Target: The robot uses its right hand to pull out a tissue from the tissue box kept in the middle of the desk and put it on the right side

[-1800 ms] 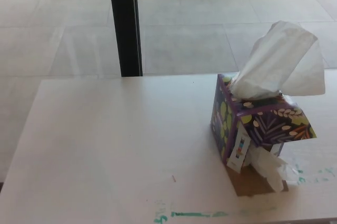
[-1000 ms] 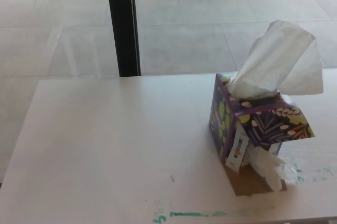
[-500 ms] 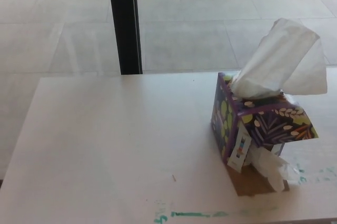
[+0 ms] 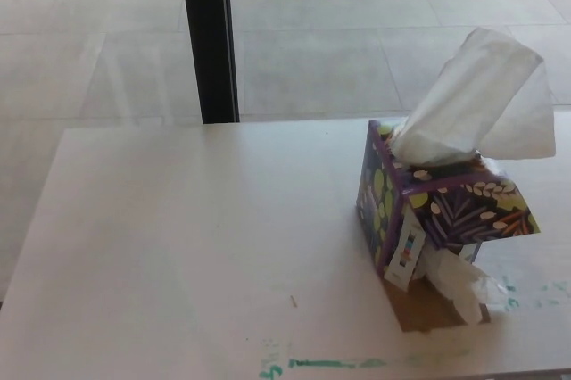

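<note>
I see the tissue box (image 4: 437, 215) standing on the right part of the desk (image 4: 196, 246), one corner turned toward me. A tissue (image 4: 477, 99) rises from its top, long axis leaning up and right. Neither hand is visible, so I cannot tell their state.

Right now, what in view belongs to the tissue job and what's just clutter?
Job:
- tissue box, right of the desk's middle
- tissue standing up out of its top
- desk

Clutter:
- crumpled tissue at the box's base
- green marks by the desk's near edge
- black post behind

Neither hand shows.
</note>
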Robot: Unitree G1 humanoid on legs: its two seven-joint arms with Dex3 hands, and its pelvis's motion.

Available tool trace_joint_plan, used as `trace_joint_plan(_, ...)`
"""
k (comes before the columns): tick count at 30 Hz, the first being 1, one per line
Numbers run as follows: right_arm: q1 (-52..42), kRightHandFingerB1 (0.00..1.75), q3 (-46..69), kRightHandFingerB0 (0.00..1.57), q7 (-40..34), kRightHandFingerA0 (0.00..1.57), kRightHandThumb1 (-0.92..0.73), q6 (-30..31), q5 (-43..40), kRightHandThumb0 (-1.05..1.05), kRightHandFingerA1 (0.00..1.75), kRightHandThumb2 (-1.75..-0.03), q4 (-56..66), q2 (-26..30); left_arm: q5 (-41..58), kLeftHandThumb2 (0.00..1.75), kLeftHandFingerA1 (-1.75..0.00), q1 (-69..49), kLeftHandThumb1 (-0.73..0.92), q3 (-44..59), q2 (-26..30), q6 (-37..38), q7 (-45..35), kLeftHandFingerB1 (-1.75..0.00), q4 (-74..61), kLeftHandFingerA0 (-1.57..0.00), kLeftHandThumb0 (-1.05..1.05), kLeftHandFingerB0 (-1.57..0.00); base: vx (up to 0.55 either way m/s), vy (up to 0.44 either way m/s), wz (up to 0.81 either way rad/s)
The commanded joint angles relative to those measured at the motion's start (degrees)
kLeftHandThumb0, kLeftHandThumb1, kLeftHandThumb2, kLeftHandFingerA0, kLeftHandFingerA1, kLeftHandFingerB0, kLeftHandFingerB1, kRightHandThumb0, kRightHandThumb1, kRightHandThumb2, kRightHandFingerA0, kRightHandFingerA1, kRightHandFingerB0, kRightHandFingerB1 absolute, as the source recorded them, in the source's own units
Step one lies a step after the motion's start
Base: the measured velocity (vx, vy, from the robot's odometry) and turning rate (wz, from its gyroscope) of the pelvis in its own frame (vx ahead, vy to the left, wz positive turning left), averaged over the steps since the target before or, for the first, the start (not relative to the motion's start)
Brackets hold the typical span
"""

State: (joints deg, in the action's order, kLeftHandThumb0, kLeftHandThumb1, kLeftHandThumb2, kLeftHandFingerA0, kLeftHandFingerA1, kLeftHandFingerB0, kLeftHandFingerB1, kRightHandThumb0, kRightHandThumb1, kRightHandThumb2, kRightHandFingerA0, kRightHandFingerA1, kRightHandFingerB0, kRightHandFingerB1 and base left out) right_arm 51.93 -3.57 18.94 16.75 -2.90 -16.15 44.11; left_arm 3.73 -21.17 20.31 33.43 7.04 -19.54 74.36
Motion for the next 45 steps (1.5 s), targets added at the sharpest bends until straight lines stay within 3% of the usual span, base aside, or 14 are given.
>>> trace_joint_plan(1, 7.12, 0.40, -8.55, 0.16, 9.22, 0.31, -0.46, 7.79, 5.33, -0.77, 0.56, -0.84, -3.38, -2.12, 1.01, 0.66, -0.45, -0.64, 0.87, 0.66, 1.42, 1.26, -1.08, -0.41, 0.14, -0.43, -0.76, -0.44, 0.00, 0.000, 0.00)
trace_joint_plan(8, 11.27, 0.40, -15.37, 0.12, 12.50, 0.30, -0.47, 7.24, 8.44, -0.75, 0.57, -0.87, -10.82, -5.48, 1.52, 0.66, -0.47, -0.67, 0.86, 1.75, 1.47, 0.94, -1.64, -0.43, 0.46, -0.44, -0.75, -0.47, 0.00, 0.000, 0.00)
trace_joint_plan(9, 11.81, 0.40, -16.49, 0.13, 12.88, 0.31, -0.47, 6.66, 9.34, -0.74, 0.58, -0.86, -12.41, -5.97, 1.51, 1.11, -0.57, -0.79, 0.71, 1.75, 1.52, 1.04, -1.71, -0.52, 0.54, -0.39, -0.74, -0.33, 0.00, 0.000, 0.00)
trace_joint_plan(15, 13.90, 0.39, -18.63, 0.12, 14.80, 0.30, -0.48, 4.52, 11.56, -0.77, 0.59, -0.86, -18.08, -7.95, 0.98, 0.67, -0.44, -0.82, 0.88, 1.05, 1.59, 0.87, -1.40, -0.41, 0.76, -0.42, -0.76, -0.44, 0.00, 0.000, 0.00)
trace_joint_plan(16, 13.98, 0.39, -18.90, 0.15, 14.86, 0.29, -0.51, 4.48, 12.13, -0.83, 0.57, -0.85, -18.26, -8.18, 0.86, 1.14, -0.58, -0.88, 0.74, 0.92, 1.59, 1.11, -1.30, -0.52, 0.75, -0.37, -0.77, -0.34, 0.00, 0.000, 0.00)
trace_joint_plan(18, 14.65, 0.40, -20.41, 0.15, 15.31, 0.25, -0.48, 3.72, 14.02, -0.77, 0.53, -0.85, -19.78, -8.75, 0.97, 0.67, -0.45, -0.98, 0.88, 0.91, 1.66, 1.21, -1.64, -0.42, 0.78, -0.41, -0.77, -0.45, 0.00, 0.000, 0.00)
trace_joint_plan(26, 14.80, 0.28, -19.89, 0.22, 16.09, 0.29, -0.63, 2.10, 15.48, -0.81, 0.46, -0.60, -21.81, -10.45, 1.51, 0.66, -0.48, -1.83, 0.87, 1.30, 1.77, 1.60, -1.60, -0.47, 0.79, -0.43, -0.79, -0.51, 0.00, 0.000, 0.00)
trace_joint_plan(27, 14.79, 0.40, -20.16, 0.14, 16.25, 0.26, -0.51, 1.63, 15.91, -0.82, 0.53, -0.90, -21.28, -10.75, 1.46, 1.13, -0.58, -1.85, 0.72, 1.23, 1.73, 1.94, -1.78, -0.58, 0.77, -0.39, -0.76, -0.44, 0.00, 0.000, 0.00)
trace_joint_plan(30, 14.85, 0.40, -20.07, 0.20, 17.08, 0.31, -0.56, 1.10, 16.36, -0.94, 0.54, -0.90, -20.22, -11.76, 1.38, 0.68, -0.47, -1.27, 0.89, 0.97, 1.91, 0.66, -2.15, -0.42, 0.70, -0.44, -0.82, -0.46, 0.00, 0.000, 0.00)
trace_joint_plan(31, 14.88, 0.41, -19.99, 0.17, 17.29, 0.29, -0.52, 1.29, 16.56, -0.86, 0.53, -0.90, -20.16, -11.89, 1.29, 1.14, -0.56, -1.22, 0.73, 0.84, 1.97, 0.71, -2.13, -0.55, 0.64, -0.33, -0.78, -0.40, 0.00, 0.000, 0.00)
trace_joint_plan(34, 14.98, 0.31, -20.66, 0.27, 18.77, 0.46, -0.59, 1.51, 17.41, -0.76, 0.48, -0.58, -18.96, -12.41, 2.08, 0.66, -0.49, -1.09, 0.87, 1.52, 1.73, 0.17, -1.79, -0.47, 0.75, -0.44, -0.81, -0.55, 0.00, 0.000, 0.00)
trace_joint_plan(39, 11.58, 0.36, -19.35, 0.47, 15.02, 1.01, -0.71, -1.71, 18.84, -0.28, 0.97, -0.61, -14.33, -12.58, 0.53, 1.14, -0.53, -1.00, 0.72, 0.16, 1.97, 0.90, -0.67, -0.57, 0.97, -0.31, -0.78, -0.45, 0.00, 0.000, 0.00)
trace_joint_plan(42, 10.45, 0.55, -20.19, 0.87, 14.89, 0.80, -0.70, -6.23, 20.73, -0.11, 1.63, -0.83, -14.09, -11.46, 1.33, 0.67, -0.46, -0.74, 0.89, 0.51, 1.79, 0.59, -1.47, -0.45, 0.89, -0.42, -0.79, -0.53, 0.00, 0.000, 0.00)
trace_joint_plan(45, 9.86, 0.80, -21.54, 1.00, 16.05, 0.84, -0.55, -9.12, 23.24, -0.13, 1.35, -1.16, -13.59, -9.79, 1.74, 0.67, -0.45, -0.85, 0.89, 0.84, 1.87, 0.30, -2.06, -0.43, 0.88, -0.37, -0.80, -0.50, 0.00, 0.000, 0.00)
